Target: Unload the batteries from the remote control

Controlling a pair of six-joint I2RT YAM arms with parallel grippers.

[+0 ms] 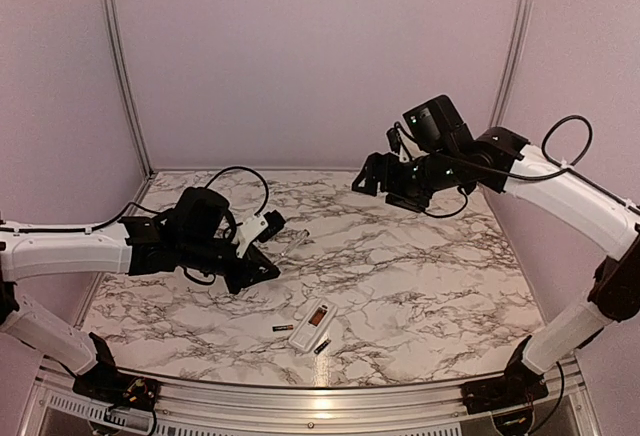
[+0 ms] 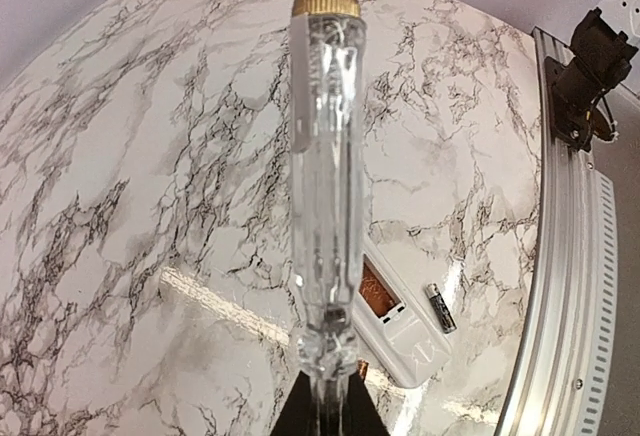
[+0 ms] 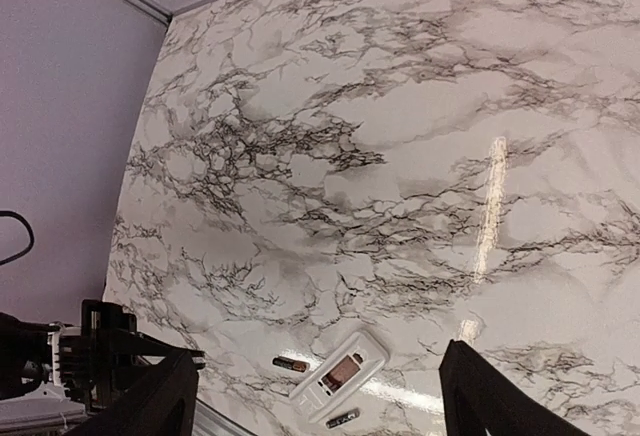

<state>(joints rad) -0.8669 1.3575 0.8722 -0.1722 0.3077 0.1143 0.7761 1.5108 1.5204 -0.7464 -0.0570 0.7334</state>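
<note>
Between the left pincer's jaws sits a clear stick. It is pinched at one end, and its brass cap points away from the pincer. Jaws are pressed onto the stick.

Right of that pincer and nearer the arm bases, well apart from it, the remote control lies flat on the marble table. Its long axis runs diagonally, with the near end toward the left and the far end toward the right. It is a white oblong body with the recess face up. The recess shows orange-copper and dark and is open.

The first battery lies just left of the remote, apart from it. It is a thin dark cylinder with its axis roughly left-right. The second battery lies by the remote's near right corner, between the remote and the table's near rail. It is tilted diagonally, dark with a pale tip. Contact with the remote: cannot tell.

The right pincer is raised over the far right of the table with its fingers spread wide, gripping nothing. From its wrist camera the remote shows low between the two fingers, far below them. One battery is on either side of the remote there. Both pincers are well apart from each other.
</note>
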